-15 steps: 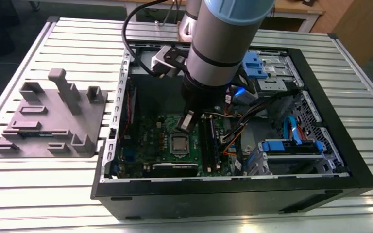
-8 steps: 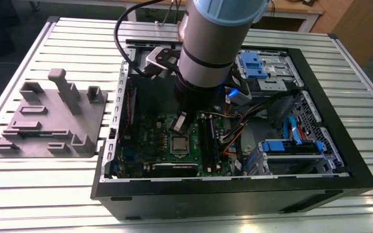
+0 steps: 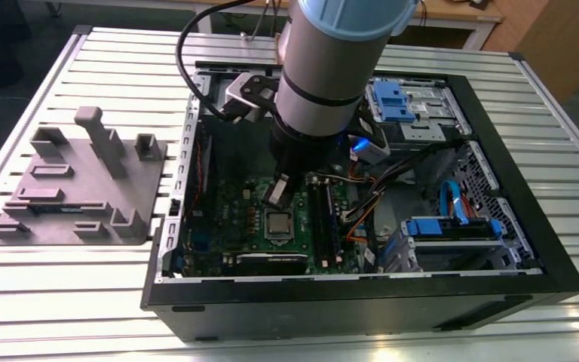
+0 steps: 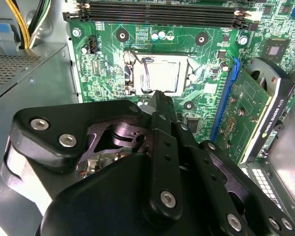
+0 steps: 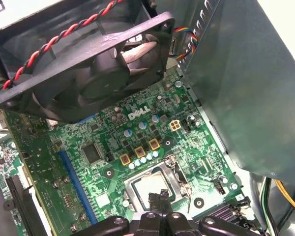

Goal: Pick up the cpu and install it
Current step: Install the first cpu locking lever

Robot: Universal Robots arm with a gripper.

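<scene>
Exterior view: gripper (image 3: 277, 197) hangs at 12 o'clock above cpu (image 3: 278, 223) seated in motherboard (image 3: 231, 226) socket. Finger opening: fully closed. Descend vertically, centred, without scraping the socket.

Shiny square cpu (image 3: 278, 223) flat in the motherboard socket (image 4: 131, 73).

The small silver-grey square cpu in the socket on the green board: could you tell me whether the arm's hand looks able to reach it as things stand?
Probably yes. The hand hangs just above the small silver-grey square cpu in its socket on the green board, and nothing lies between them. The black fan and the grey case wall stand off to the sides.
</scene>
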